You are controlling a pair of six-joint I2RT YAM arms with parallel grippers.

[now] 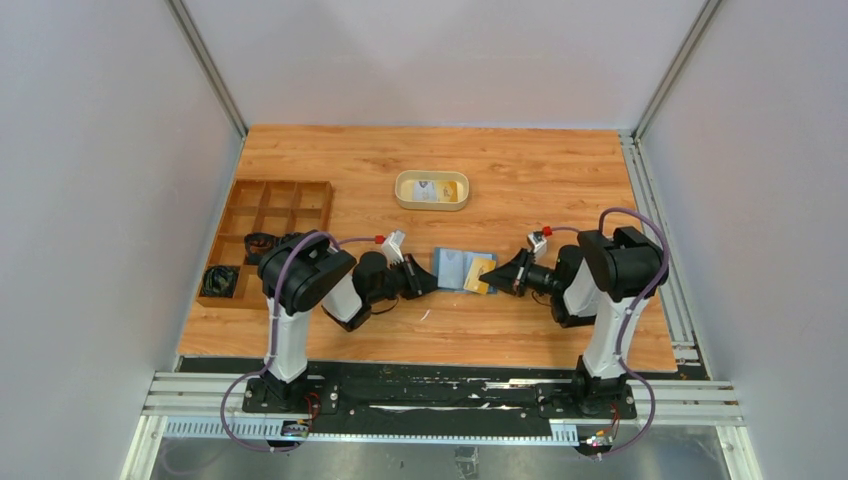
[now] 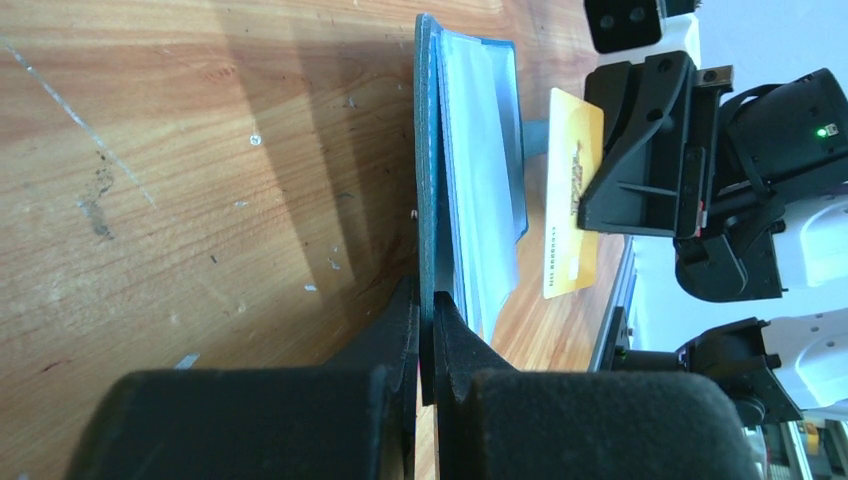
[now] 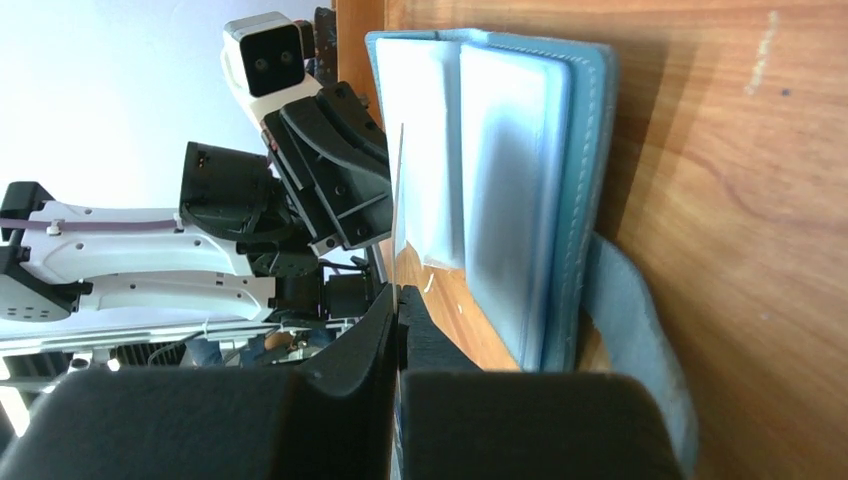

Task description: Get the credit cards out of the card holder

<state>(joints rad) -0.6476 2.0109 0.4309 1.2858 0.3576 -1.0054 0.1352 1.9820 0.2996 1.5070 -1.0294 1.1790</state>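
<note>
Plain pale walls enclose a wood-grain tabletop edged by aluminium rails.

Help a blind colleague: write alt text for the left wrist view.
The left gripper is shut on the edge of an open teal wallet over a wooden table; beside it, the right gripper pinches a yellow card.

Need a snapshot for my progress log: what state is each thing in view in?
Card holder: open, left edge pinched.
Credit card: appears out of the pockets, at the holder's right side, gripped.
Left hand: shut on card holder.
Right hand: shut on credit card.
Tray: holds a pale card and a yellow card.
Wooden box: dark items in two near compartments.
</note>
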